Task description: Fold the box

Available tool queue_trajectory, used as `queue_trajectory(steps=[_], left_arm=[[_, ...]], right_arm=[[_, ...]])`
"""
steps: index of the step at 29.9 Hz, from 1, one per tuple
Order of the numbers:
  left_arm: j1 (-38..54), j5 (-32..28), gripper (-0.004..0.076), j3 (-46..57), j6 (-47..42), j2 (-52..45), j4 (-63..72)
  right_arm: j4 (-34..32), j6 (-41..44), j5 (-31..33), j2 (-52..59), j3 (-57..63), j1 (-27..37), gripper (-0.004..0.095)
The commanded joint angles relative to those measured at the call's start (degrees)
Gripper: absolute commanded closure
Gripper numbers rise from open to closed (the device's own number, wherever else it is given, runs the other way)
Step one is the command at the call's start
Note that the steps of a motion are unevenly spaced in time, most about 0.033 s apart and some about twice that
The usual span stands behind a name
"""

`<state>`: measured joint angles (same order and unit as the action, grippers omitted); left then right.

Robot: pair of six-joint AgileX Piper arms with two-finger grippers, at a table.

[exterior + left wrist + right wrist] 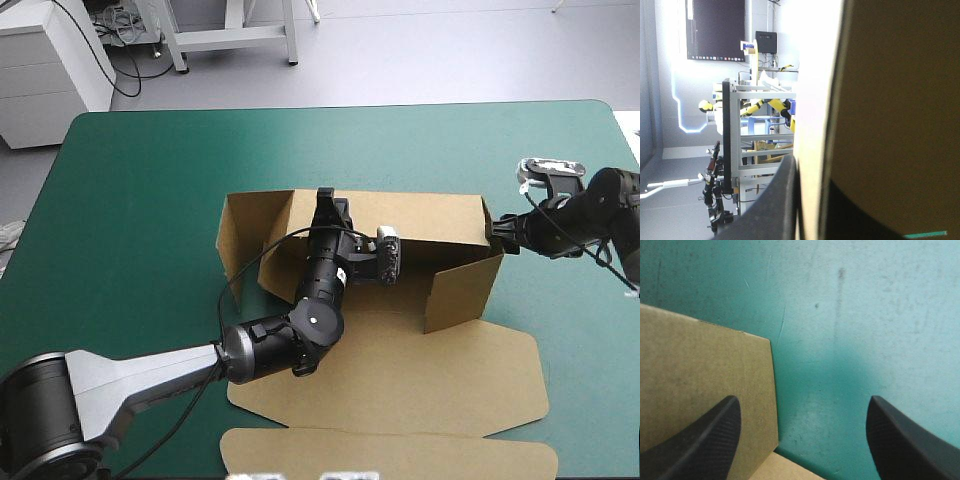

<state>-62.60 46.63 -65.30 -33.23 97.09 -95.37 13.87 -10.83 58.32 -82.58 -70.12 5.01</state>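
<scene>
High view: left gripper (328,203) clamps box (400,360) wall at 12 o'clock; right gripper (496,230) spread apart, so unheld 3 o'clock wall may flop.

- a pale grey floor (420,55) is lying beyond the table's far edge.
- a white drawer cabinet (45,70) is standing on it, past the table's far left corner.
- black cables (138,72) are trailing over the floor just beside the cabinet.
- the grey legs of a metal frame (235,38) are standing past the far edge.
- the teal-green cover (150,180) is spreading over the whole table, its far corners rounded.
- in the left wrist view, strong white light (810,50) is glaring into the room.
</scene>
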Motion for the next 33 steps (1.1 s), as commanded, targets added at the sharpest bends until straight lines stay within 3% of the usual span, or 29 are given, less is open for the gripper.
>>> queue_trajectory(steps=[1, 10, 19, 25, 33], left_arm=[[-0.3, -3.1, 0.0734, -1.4, 4.3, -2.6, 2.2], [-0.3, -3.5, 0.0734, -1.4, 5.3, -2.6, 3.6], [-0.3, -3.5, 0.0734, -1.4, 5.3, -2.6, 3.6], [-0.3, -3.5, 0.0734, -1.4, 5.3, -2.6, 3.6], [-0.3, -3.5, 0.0734, -1.4, 5.3, -2.6, 3.6]], right_arm=[[5.2, -4.3, -5.0, 4.4, 2.9, 0.3, 0.0261], [16.6, -14.4, -9.3, 9.3, 10.6, 0.3, 0.0261], [15.9, -19.2, -7.7, 15.3, 11.5, 0.3, 0.0265], [11.4, -25.5, -0.7, 15.9, 11.5, 0.3, 0.0265], [13.5, -33.3, 0.4, 15.9, 11.5, 0.3, 0.0265]])
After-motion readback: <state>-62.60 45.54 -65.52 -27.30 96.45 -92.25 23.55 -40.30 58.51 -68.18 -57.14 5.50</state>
